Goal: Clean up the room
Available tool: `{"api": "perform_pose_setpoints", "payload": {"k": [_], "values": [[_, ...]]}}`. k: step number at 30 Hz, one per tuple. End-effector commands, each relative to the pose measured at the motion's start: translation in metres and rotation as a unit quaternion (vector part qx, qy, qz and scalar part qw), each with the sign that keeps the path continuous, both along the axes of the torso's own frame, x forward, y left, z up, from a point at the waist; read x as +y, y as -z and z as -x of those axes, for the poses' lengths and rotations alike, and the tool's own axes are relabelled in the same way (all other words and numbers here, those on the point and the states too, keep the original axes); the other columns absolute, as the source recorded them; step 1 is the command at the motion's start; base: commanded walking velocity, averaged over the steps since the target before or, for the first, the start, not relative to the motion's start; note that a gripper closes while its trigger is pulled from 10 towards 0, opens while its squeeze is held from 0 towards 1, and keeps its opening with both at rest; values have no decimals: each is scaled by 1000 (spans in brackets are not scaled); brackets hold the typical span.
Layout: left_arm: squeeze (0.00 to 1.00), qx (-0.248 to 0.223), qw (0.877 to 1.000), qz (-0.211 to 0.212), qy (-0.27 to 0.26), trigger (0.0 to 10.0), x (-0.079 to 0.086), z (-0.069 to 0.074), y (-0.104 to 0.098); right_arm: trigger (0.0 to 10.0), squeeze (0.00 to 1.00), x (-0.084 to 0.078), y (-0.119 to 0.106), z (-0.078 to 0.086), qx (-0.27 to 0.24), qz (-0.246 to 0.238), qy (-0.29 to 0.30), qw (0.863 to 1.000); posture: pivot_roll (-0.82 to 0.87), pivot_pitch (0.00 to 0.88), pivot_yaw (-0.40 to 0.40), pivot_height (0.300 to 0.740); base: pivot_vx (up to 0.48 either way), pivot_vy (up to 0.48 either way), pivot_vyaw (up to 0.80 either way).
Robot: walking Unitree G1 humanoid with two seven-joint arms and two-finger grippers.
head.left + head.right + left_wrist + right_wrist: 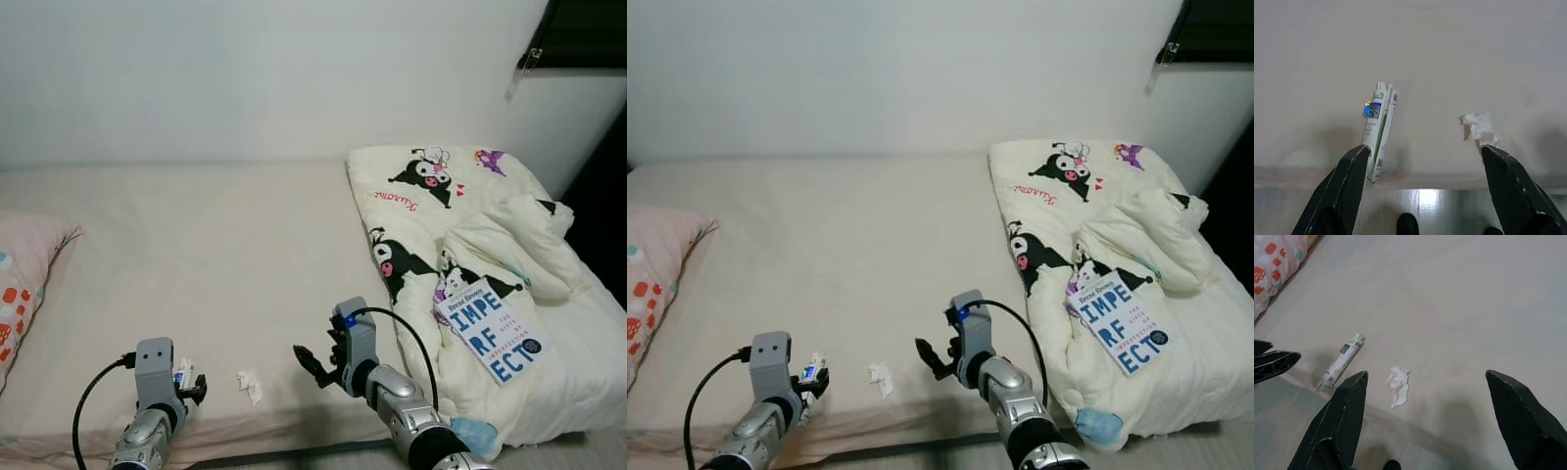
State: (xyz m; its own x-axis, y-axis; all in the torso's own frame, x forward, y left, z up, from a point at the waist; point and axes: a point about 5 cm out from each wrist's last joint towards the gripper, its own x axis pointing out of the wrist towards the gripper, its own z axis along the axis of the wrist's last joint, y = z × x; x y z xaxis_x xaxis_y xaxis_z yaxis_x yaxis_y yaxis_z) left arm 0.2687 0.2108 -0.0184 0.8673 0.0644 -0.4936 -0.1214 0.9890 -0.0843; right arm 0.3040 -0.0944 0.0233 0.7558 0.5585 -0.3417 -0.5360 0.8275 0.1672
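Observation:
A white tube with green print lies on the beige bedsheet close to the bed's front edge. A small crumpled tissue sits a little to its right. My left gripper hovers low over the edge, open, with one finger right beside the tube and the other by the tissue. My right gripper hangs open above the sheet to the right of the tissue, holding nothing. The tube lies beyond it.
A cream cartoon-print blanket is bunched on the right side of the bed, with a book on top. A blue object pokes out at its front edge. A pink patterned pillow lies at far left. A white wall runs behind.

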Motion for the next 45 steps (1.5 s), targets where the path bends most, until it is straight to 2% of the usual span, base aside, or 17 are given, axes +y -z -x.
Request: {"api": "perform_pose_setpoints", "payload": {"k": [1, 10, 12, 13, 14, 17, 25, 29, 31, 36, 38, 39, 42, 45], "values": [[0, 5, 999, -21, 32, 10000, 0, 0, 0, 10000, 0, 0, 1, 3, 5, -3, -7, 1000, -140, 83, -5, 635, 0, 0, 0], [0, -8, 998, -42, 52, 10000, -7, -8, -6, 10000, 0, 2, -2, 3, -2, -7, -19, 1000, -145, 87, -9, 615, 0, 0, 0], [0, -31, 997, -53, 55, 10000, -11, -17, -14, 10000, 0, 4, -4, 5, -5, -11, -28, 1000, -148, 90, -10, 605, 0, 0, 0], [0, -31, 997, -53, 55, 10000, -11, -17, -14, 10000, 0, 4, -4, 5, -5, -11, -28, 1000, -148, 90, -10, 605, 0, 0, 0], [0, -57, 994, -78, 50, 10000, -11, -25, -24, 10000, 0, 4, -4, 6, -6, -14, -32, 999, -152, 94, -10, 595, 0, 0, 0], [0, -81, 991, -99, 38, 10000, -9, -34, -35, 10000, 0, 4, -5, 7, -7, -17, -32, 999, -154, 95, -8, 580, 0, 0, 0], [0, -81, 990, -106, 42, 10000, -9, -41, -41, 10000, 0, 3, -7, 7, -11, -21, -31, 999, -155, 109, -6, 550, 0, 0, 0], [0, -56, 991, -120, 18, 10000, 1, -41, -40, 10000, 0, 3, -10, 8, -15, -24, -30, 999, -164, 118, -7, 530, 0, 0, 0], [0, -57, 990, -125, -15, 10000, 11, -42, -43, 10000, 0, 3, -12, 8, -20, -24, -29, 999, -170, 123, -7, 520, 0, 0, 0], [0, -68, 987, -138, -39, 10000, 19, -46, -50, 10000, 0, 1, -15, 7, -26, -27, -29, 999, -177, 127, -8, 510, 0, 0, 0], [0, -98, 981, -154, -70, 10000, 29, -54, -66, 10000, 0, 0, -22, 6, -35, -35, -31, 998, -178, 132, -9, 500, 0, 0, 0], [0, -98, 981, -154, -70, 10000, 29, -54, -66, 10000, 0, 0, -22, 6, -35, -35, -31, 998, -178, 132, -9, 500, 0, 0, 0], [0, -131, 973, -166, -90, 10000, 38, -62, -83, 10000, 0, -2, -26, 5, -40, -38, -32, 998, -175, 137, -10, 490, 0, 0, 0], [0, -153, 961, -203, -111, 10000, 55, -65, -98, 10000, 0, -2, -27, 5, -42, -37, -32, 998, -168, 142, -10, 475, 0, 0, 0]]}}
